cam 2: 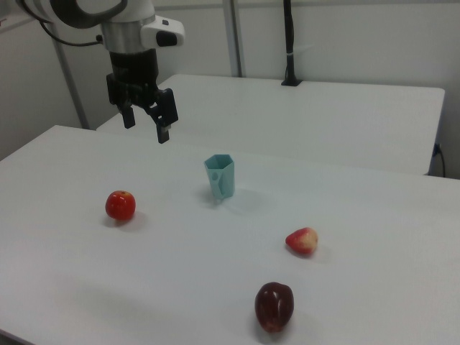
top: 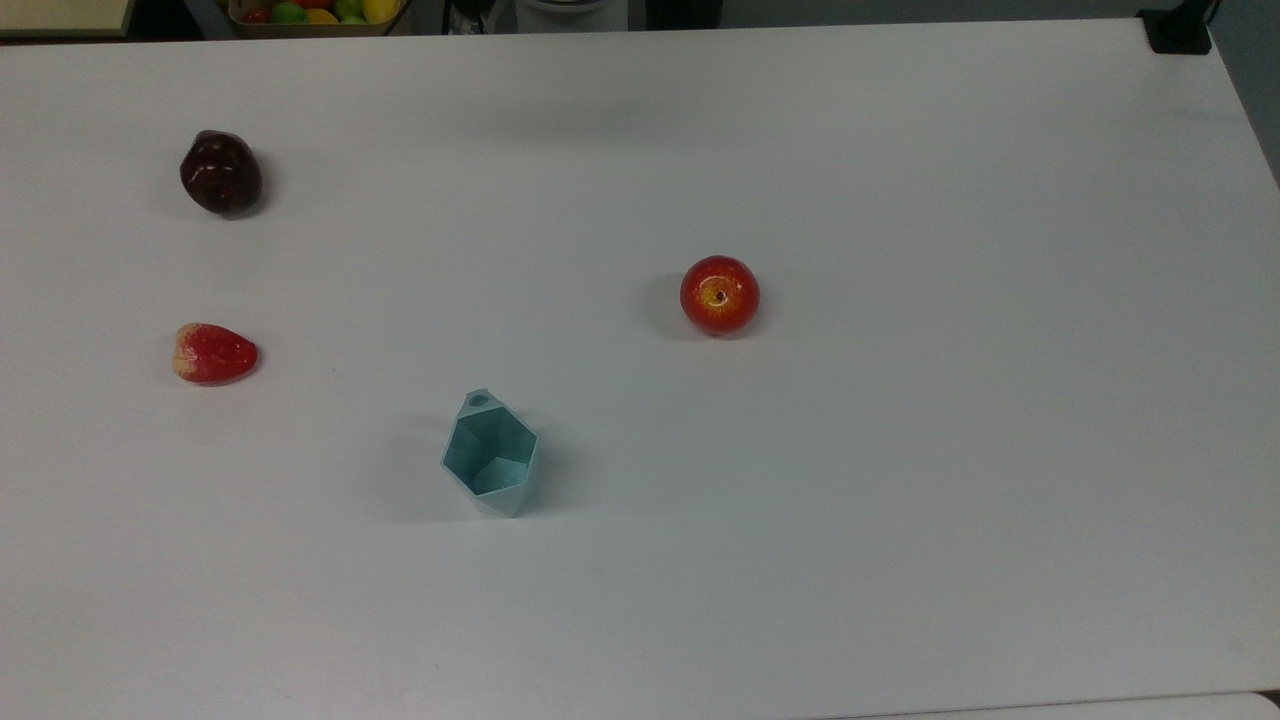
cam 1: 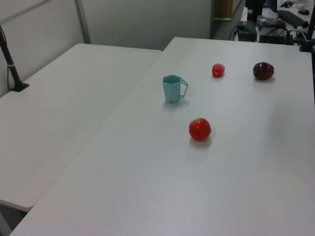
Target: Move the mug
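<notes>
Nearest in the right view sits a dark red plum-like fruit (cam 2: 274, 306), close to the front edge of the white table (cam 2: 374, 287). Just behind it, a little toward the right view's right, lies a red and cream strawberry (cam 2: 302, 241) on its side. In the top view these two, the fruit (top: 220, 172) and the strawberry (top: 213, 353), keep to the table's left side, well apart from each other.

Farther in stands the mug (cam 2: 219, 176), pale teal and faceted, upright on the table somewhere around its middle and touching nothing. From the top view the mug (top: 490, 457) shows a six-sided open mouth with a small holed tab at the rim, and it sits nearer the table's (top: 900, 560) bottom edge than the apple does. In the left view the mug (cam 1: 173, 89) has a thin handle on the left view's right side.

A red apple (cam 2: 120, 205) rests toward the right view's left, well apart from the mug; it also shows in the top view (top: 719, 294) and the left view (cam 1: 200, 129).

The gripper (cam 2: 146, 122) hangs high in the air above the table, up and to the right view's left of the mug, pointing down. Its two black fingers (cam 2: 164, 115) are spread apart with nothing between them.

Behind it stands a second white table (cam 2: 323, 115).
</notes>
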`<action>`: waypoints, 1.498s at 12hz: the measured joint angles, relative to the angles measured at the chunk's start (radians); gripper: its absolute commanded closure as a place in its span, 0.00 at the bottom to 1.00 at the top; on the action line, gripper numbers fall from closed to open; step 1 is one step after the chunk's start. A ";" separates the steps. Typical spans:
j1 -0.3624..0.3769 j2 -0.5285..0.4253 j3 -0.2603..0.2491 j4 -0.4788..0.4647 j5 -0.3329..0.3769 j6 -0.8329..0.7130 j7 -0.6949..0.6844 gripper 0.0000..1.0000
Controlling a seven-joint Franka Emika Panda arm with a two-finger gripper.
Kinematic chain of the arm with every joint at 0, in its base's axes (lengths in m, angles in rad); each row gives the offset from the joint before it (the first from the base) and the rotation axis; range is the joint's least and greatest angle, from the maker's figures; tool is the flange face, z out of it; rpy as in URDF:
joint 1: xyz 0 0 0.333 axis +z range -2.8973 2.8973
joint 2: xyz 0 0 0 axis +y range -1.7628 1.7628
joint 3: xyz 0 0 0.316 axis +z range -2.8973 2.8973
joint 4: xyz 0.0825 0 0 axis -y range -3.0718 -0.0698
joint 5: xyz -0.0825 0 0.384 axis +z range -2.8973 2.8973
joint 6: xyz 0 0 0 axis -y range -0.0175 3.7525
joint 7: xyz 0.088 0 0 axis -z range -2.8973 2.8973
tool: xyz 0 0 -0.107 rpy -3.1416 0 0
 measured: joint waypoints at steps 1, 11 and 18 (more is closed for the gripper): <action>0.000 0.001 0.000 0.000 0.000 0.000 0.000 0.00; -0.011 0.014 -0.011 0.001 0.000 0.001 0.000 0.00; -0.010 0.020 -0.011 0.001 0.000 0.001 0.000 0.00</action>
